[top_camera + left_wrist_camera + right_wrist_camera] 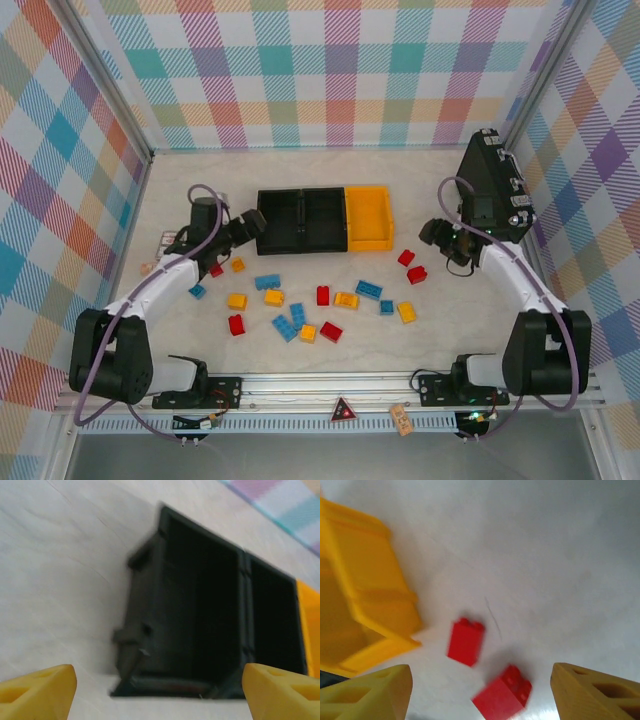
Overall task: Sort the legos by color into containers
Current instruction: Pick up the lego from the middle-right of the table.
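**Bins.** Three bins stand in a row, touching, at the middle of the table (420, 170), towards its far edge. In order they are the left black bin (283, 247) (145, 645), the middle black bin (325, 246) (272, 615) and the yellow bin (370, 243) (310, 625) (375, 605). No brick can be seen inside any of them.

**Bricks.** The bricks (267, 282) lie loose on the table between the bins and the near edge, spread in a band from left to right in red, blue and yellow. Two red bricks lie apart from this band, towards the right edge. The first red brick (406, 257) (465, 641) is just beside the near right corner of the yellow bin. The second red brick (417, 274) (502, 697) is just nearer than the first.

**Left gripper** (245, 228) (160, 682). It points at the left end of the left black bin and sits just beside that end. Its jaws are released and spread wide with nothing between them.

**Right gripper** (437, 235) (482, 687). It is above the table, near the two red bricks on their right-edge side. Its jaws are released and wide apart, and they touch neither brick.

**Other items.** A black case (495, 190) stands at the right edge.
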